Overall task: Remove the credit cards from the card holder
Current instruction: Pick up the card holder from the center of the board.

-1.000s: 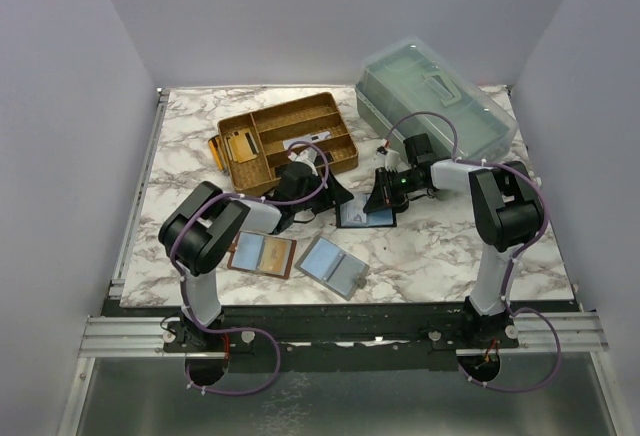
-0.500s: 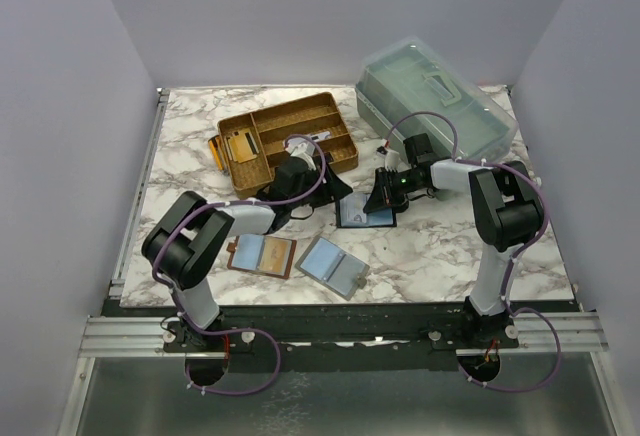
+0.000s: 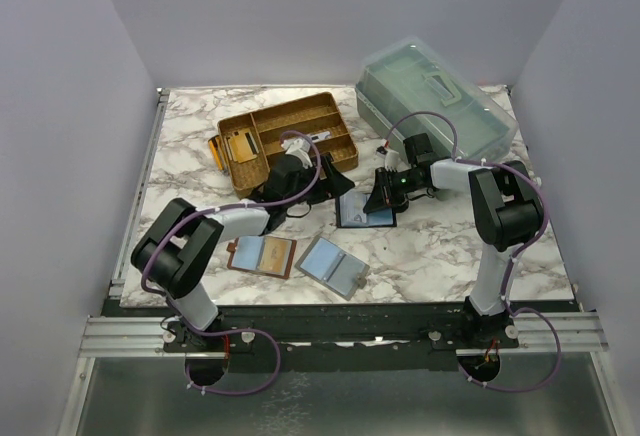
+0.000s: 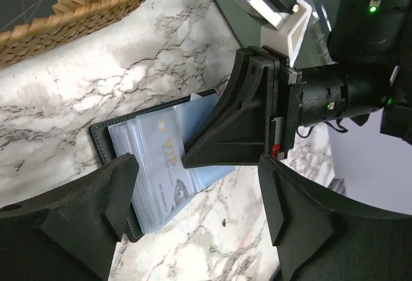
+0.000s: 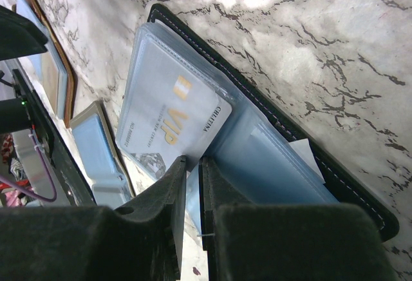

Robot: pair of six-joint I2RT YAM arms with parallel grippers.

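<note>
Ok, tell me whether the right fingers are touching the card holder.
Touching: left wrist view shows the right fingers pressed onto the card holder's open pockets.

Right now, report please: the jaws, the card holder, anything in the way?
Left gripper: jaws open, above card holder. Right gripper: jaws nearly shut, tips on it. Cards in pockets. Right gripper in left's path.

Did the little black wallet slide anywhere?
No. The small black bifold card holder stays put, in the same spot in front of the clear plastic lidded box.

The left end effector (image 4: 196, 229) hangs with jaws spread wide, facing the right end effector (image 5: 193, 171), jaws nearly together.
</note>
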